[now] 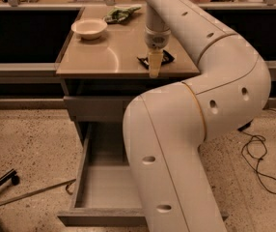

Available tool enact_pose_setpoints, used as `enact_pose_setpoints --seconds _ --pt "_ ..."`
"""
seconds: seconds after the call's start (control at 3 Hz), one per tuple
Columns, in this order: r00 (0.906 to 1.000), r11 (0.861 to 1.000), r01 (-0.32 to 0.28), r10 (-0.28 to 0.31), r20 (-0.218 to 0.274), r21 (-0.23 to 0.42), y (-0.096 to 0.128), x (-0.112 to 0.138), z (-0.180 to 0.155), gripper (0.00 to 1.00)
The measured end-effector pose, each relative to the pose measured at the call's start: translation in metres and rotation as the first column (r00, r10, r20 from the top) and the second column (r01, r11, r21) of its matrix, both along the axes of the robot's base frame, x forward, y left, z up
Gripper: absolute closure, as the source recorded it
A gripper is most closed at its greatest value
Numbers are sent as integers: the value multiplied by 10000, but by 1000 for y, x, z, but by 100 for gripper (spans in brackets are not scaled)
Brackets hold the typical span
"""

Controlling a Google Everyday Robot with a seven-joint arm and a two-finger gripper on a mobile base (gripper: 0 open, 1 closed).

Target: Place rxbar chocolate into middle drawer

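On the tabletop [99, 57], rxbar chocolate [167, 57] lengthwise left-right under gripper [154, 70], grip state unclear

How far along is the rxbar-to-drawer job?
Done: the middle drawer stands pulled open. In hand: the gripper is down at the rxbar chocolate on the countertop, near its front edge; a grasp can't be confirmed. Left: lift the bar, carry it down, release it in the drawer.

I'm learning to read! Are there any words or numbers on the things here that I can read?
No text here can be read.
rxbar chocolate: the lettering on its black wrapper is too blurred to read; the gripper hangs just over it.
green snack bag: the print is too blurred to read.
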State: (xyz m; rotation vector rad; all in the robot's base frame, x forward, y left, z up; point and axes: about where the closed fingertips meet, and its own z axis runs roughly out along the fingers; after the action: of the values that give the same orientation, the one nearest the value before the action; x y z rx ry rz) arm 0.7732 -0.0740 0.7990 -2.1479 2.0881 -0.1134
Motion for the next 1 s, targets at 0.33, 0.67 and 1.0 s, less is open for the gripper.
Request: enact_pose_setpoints --seconds 0.33,0.67,1.0 --pt "10000 10000 0 0 0 0 -1 -2 3 100" --pt "10000 10000 0 0 1 0 -1 -3 6 100" --pt "10000 10000 -2 2 5 1 0 -3 10 100"
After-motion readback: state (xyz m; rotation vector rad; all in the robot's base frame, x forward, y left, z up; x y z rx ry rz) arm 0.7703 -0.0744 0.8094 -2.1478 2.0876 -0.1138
